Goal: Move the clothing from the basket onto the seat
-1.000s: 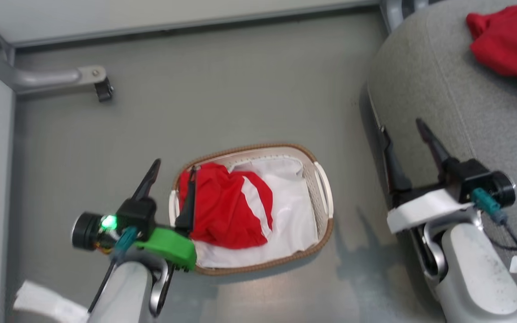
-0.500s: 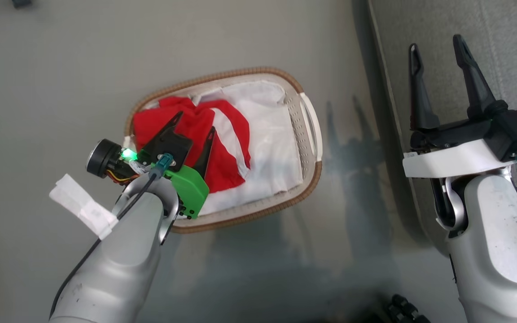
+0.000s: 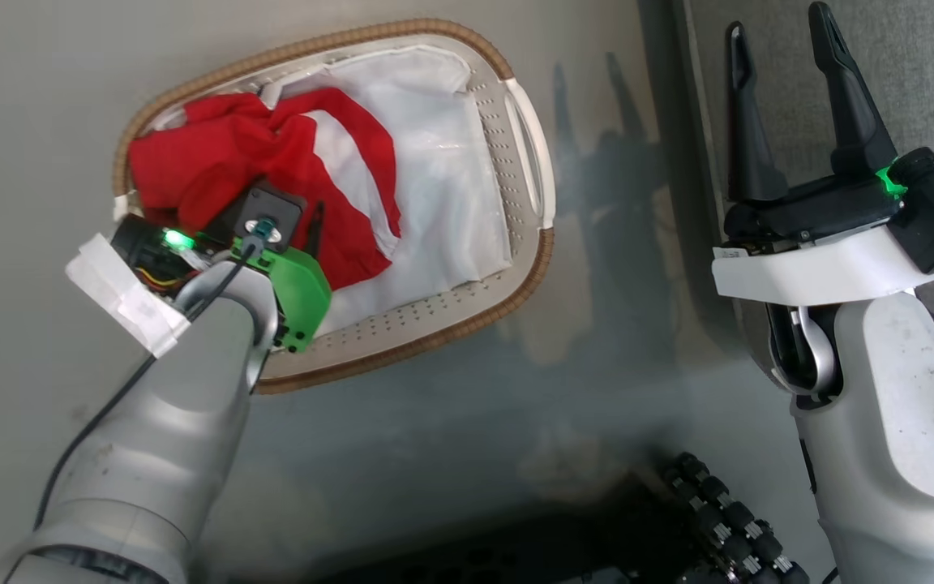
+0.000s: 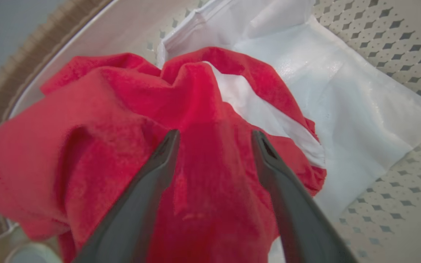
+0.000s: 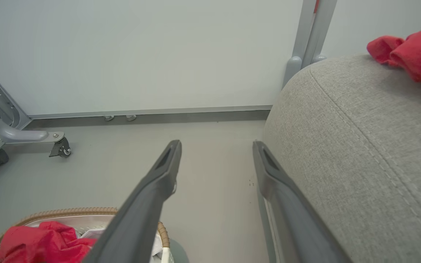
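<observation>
We are holding our left gripper [image 4: 214, 136] wide open and empty over crumpled bright red clothing [image 4: 97, 120] in the cream perforated plastic basket [image 3: 402, 324]. Our right gripper [image 3: 777, 24] is hanging open, empty, beside the grey woven-fabric seat [image 5: 360, 146].

There are two red garments: the first red garment [image 3: 216, 154] at the upper left of the head view, the second red garment [image 5: 415, 54] at the upper right of the right wrist view. Also one cream basket [image 3: 426, 318], one white sheet [image 3: 443, 186], one grey seat [image 5: 360, 146].
</observation>
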### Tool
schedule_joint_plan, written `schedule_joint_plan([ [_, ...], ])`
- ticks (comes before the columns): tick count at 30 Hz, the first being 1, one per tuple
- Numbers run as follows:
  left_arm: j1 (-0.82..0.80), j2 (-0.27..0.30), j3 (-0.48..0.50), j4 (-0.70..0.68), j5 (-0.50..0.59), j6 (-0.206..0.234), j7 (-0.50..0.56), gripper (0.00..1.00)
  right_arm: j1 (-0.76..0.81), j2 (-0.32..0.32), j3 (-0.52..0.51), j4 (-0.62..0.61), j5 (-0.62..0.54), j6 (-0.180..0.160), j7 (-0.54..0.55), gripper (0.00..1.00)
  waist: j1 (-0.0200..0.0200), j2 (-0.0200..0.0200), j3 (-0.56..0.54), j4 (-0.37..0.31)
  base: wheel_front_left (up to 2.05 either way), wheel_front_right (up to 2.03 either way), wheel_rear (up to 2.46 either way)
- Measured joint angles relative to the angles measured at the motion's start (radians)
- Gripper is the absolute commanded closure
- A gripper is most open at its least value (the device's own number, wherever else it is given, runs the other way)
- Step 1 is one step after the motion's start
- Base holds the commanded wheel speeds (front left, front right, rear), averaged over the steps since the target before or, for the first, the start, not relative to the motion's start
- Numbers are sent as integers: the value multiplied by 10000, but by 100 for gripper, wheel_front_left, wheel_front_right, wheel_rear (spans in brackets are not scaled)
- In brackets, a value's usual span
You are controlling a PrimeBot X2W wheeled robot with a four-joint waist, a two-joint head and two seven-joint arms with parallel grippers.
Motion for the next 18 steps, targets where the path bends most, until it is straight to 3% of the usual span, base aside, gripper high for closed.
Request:
schedule_joint_plan([
  [3, -340, 107, -42, 407, 81, 318, 69, 0, -65, 0, 71, -88, 71, 0, 0, 0, 0, 0, 262, -188, 0, 0, 0],
  [11, -789, 111, -272, 1072, 274, 673, 514, 0, -142, 2, 201, -151, 224, 0, 0, 0, 0, -1, 711, -547, 0, 0, 0],
  [12, -789, 113, -276, 1137, 261, 744, 550, 21, -145, 2, 217, -151, 261, 0, 0, 0, 0, 0, 741, -581, 0, 0, 0],
  [13, -791, 121, -291, 1160, 263, 771, 585, 50, -148, 2, 224, -148, 267, 0, 0, 0, 0, 0, 758, -605, 0, 0, 0],
  [14, -798, 134, -316, 1195, 263, 813, 612, 65, -151, 4, 226, -142, 270, 0, 2, 0, 0, 0, 772, -630, 0, 0, 0],
  [15, -800, 138, -309, 1229, 249, 826, 623, 90, -161, 2, 224, -130, 278, 0, 2, 0, 0, 0, 777, -646, 0, 0, 0],
  [16, -800, 138, -307, 1260, 222, 826, 621, 100, -165, 2, 219, -109, 278, 0, 2, 0, 0, 0, 767, -650, 0, 0, 0],
  [18, -799, 132, -311, 1289, 178, 826, 520, 100, -174, 4, 209, -56, 278, 0, 0, 0, 0, 0, 713, -641, 0, 0, 0],
])
